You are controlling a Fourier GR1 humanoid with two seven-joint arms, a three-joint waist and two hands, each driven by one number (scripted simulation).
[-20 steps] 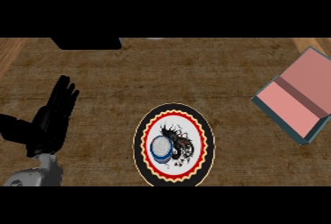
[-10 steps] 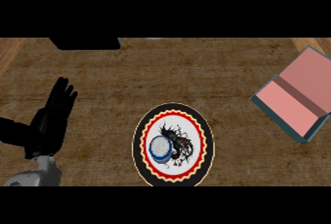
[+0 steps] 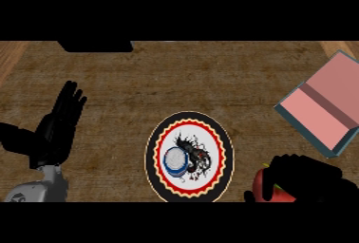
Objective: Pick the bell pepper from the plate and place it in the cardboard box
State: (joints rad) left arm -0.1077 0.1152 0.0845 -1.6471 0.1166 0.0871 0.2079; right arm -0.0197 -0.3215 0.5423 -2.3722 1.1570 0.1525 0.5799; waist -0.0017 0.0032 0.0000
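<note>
Wood-grain table (image 3: 210, 80) carried everything. Cardboard box (image 3: 324, 105) lay at the right edge, flaps spread. Patterned plate (image 3: 188, 156) sat near the middle, well apart from the box. Left robot hand (image 3: 60, 126) rested at the left, fingers straight and up. Right robot hand (image 3: 305, 182) curled over the red bell pepper (image 3: 266, 187), right of the plate
</note>
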